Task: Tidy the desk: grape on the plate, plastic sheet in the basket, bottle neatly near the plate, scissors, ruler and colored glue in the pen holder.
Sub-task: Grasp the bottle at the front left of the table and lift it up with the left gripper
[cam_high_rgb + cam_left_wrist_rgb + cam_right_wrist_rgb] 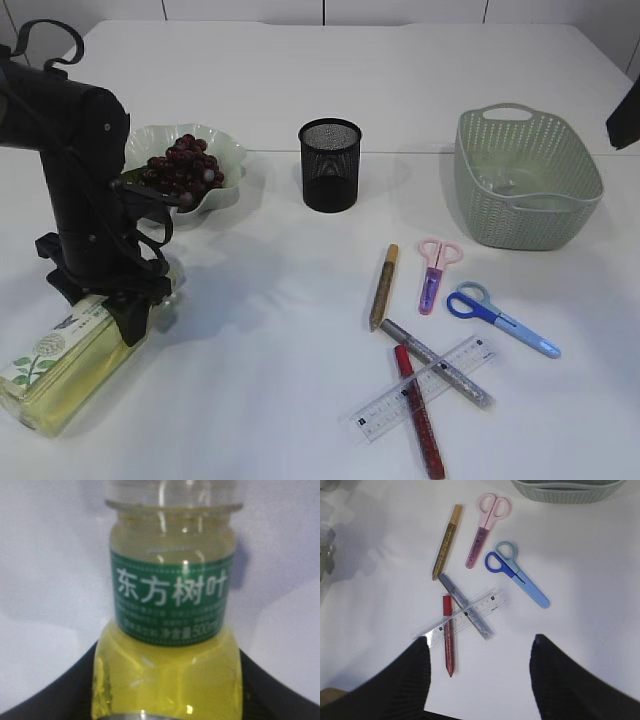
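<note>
The left pincer (pixel 140 318) is down at the neck end of the clear plastic bottle of yellow liquid with a green label (pixel 62 362), which lies on its side on the white table (pixel 280 380); in the left wrist view the bottle (pixel 170 630) fills the space between the dark fingers (pixel 45 690), but whether they are clamped on it or only straddle it cannot be told. Just behind this pincer sits the pale green wavy-edged plate (pixel 228 152) with the bunch of dark red grapes (pixel 185 168) on it. Farther off to its right stands the black mesh pen holder (pixel 329 165), and well beyond that the grey-green woven plastic basket (pixel 527 178), with something clear and hard to make out inside. The right pincer (pixel 479 672) hangs released above the table with nothing between its fingers (pixel 405 675). Just ahead of it lie the clear plastic ruler (pixel 465 617), resting across the red glitter glue pen (pixel 449 640) and the silver glitter glue pen (pixel 465 605). Beyond those lie the gold glitter glue pen (pixel 446 542), the small pink scissors (pixel 485 527) and the blue scissors (pixel 517 575), each apart from the others, with the basket's rim (pixel 565 492) at the far edge.
</note>
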Tool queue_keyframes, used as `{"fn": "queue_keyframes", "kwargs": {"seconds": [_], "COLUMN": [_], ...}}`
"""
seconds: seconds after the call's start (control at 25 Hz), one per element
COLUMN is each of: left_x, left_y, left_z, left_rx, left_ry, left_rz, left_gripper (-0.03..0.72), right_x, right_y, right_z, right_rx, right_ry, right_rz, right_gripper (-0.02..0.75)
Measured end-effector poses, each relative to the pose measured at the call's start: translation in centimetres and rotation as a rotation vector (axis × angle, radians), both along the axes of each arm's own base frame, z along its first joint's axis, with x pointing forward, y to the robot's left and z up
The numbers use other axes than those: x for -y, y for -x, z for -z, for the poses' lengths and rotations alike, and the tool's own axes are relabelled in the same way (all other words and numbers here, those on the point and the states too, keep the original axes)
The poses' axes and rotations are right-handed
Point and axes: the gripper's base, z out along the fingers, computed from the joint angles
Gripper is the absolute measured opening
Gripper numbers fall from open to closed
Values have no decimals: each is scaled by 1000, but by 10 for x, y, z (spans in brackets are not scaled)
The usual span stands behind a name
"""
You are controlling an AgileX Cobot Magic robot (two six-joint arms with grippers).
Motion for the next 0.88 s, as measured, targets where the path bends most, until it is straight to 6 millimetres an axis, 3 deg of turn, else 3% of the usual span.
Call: {"fn": "queue_keyframes", "kwargs": {"seconds": [0.24,0.44,0.68,0.88], "left_x": [1,-18,-58,-71], "left_y": [1,18,54,85], "left_z": [-1,-17,-75,-122], "left_rx": [-12,27,249,572], "left_ry": [40,121,192,282], "left_rz": [-35,-138,-242,-278], "left_gripper": [429,429,428,428], "right_x": [0,0,1,2], "right_y": [0,0,0,0], "right_z": [0,0,0,0], "right_rx": [0,0,1,1], "right_ry": [0,1,14,22], "right_rz": [0,-1,0,1], "right_gripper": [491,491,491,491]}}
